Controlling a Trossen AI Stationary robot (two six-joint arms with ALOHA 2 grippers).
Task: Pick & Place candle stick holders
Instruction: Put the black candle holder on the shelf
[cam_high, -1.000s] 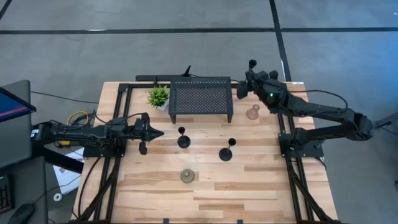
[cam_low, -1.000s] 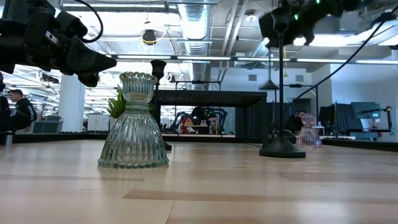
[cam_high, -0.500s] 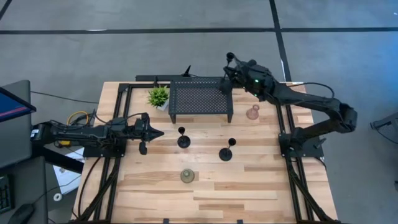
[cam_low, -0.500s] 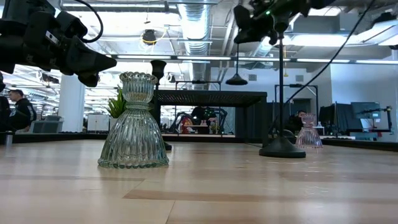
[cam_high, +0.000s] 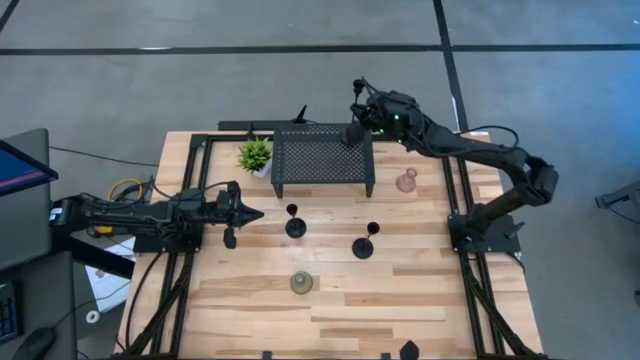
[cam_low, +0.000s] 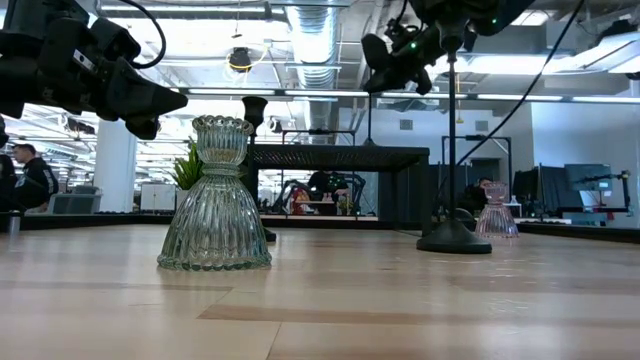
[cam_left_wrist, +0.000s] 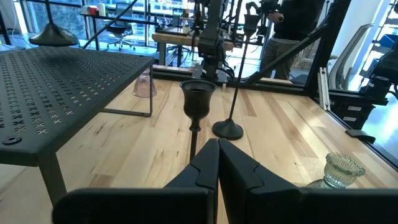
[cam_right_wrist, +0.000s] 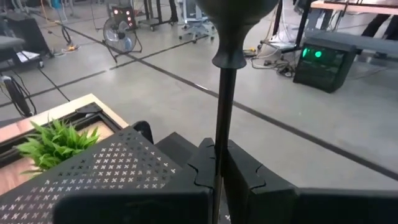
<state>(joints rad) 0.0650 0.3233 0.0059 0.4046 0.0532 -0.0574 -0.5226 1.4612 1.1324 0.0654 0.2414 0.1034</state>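
Over the stand's (cam_high: 322, 158) right back corner, the right claw (cam_high: 357, 117), pinching a tall black candlestick (cam_right_wrist: 222, 93), has swung in, lowering looks next.

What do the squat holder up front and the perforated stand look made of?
Squat holder: clear ribbed glass, glossy; the room shows through its flutes, and from above it looks olive-tinted. Perforated stand: probably thin sheet metal with a matte black finish, judging by its regular punched holes and slim legs.
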